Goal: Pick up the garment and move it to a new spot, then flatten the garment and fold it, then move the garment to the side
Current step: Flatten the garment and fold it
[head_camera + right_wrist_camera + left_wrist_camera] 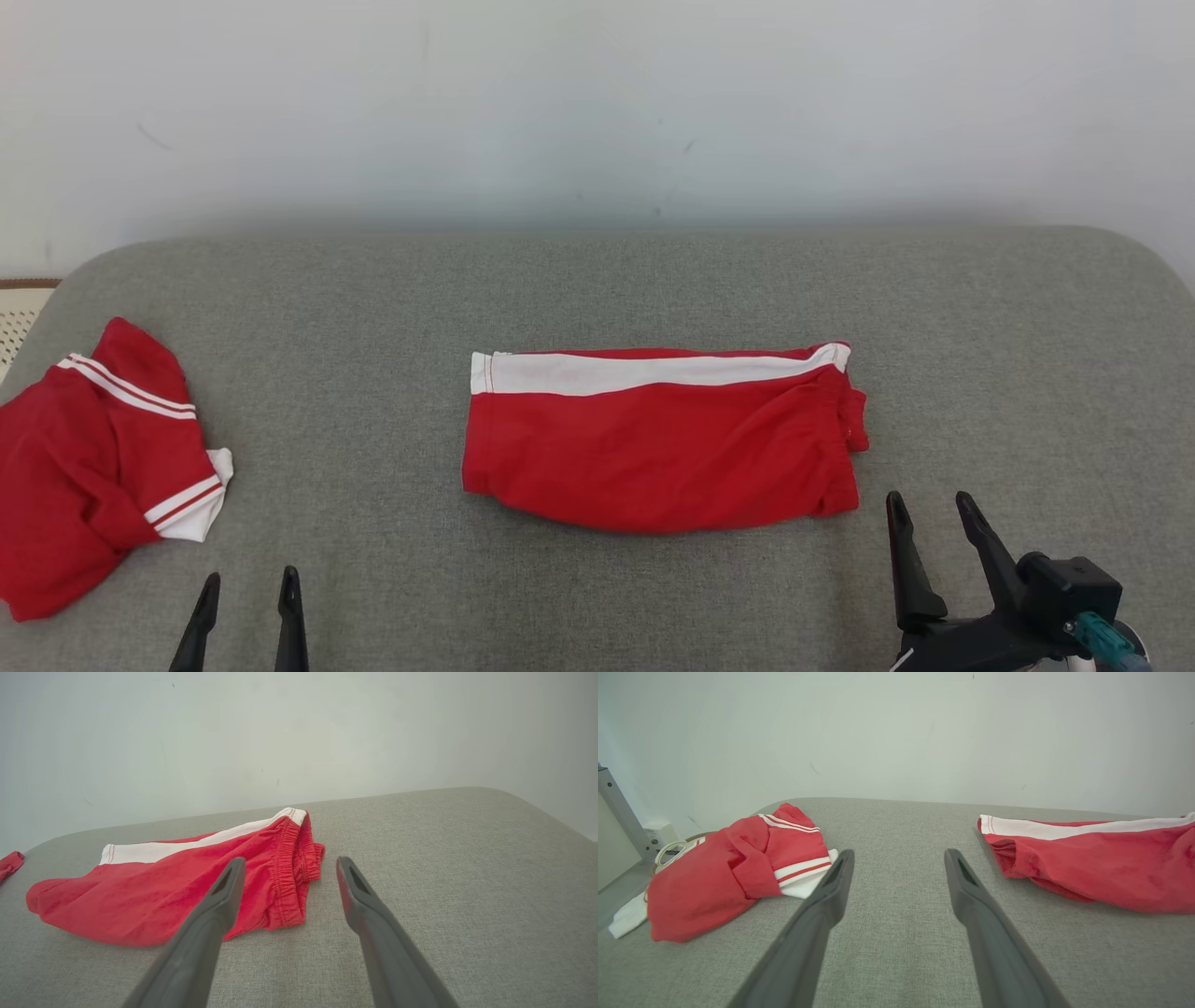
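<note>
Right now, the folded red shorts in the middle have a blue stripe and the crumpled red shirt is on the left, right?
The stripe on the folded red shorts is white, not blue; the head view shows it. The crumpled red shirt is on the left.

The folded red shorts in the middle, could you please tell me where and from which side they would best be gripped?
Probably the gathered waistband end of the shorts, approached from the robot's right by the open right gripper. The layers look bunched thickest there, that edge lies nearest that gripper, and pinching it should keep the fold together.
</note>
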